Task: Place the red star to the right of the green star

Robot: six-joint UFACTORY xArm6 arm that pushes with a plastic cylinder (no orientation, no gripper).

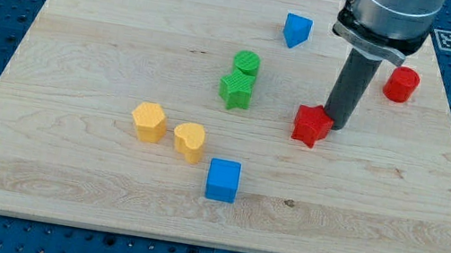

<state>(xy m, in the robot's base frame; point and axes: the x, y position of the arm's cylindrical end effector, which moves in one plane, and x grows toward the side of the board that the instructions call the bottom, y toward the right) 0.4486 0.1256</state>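
The red star (311, 126) lies on the wooden board right of centre. The green star (236, 90) lies to its left, a block's width or so away, with a green cylinder (246, 63) touching it on the upper side. My tip (336, 124) sits right against the red star's right side, at its upper right edge. The rod rises from there to the arm at the view's top right.
A red cylinder (402, 85) stands at the right. A blue wedge-like block (296, 30) is near the top. A yellow hexagon-like block (149, 122), a yellow rounded block (190, 141) and a blue cube (222, 180) lie at lower left. The board (86, 32) ends on blue pegboard.
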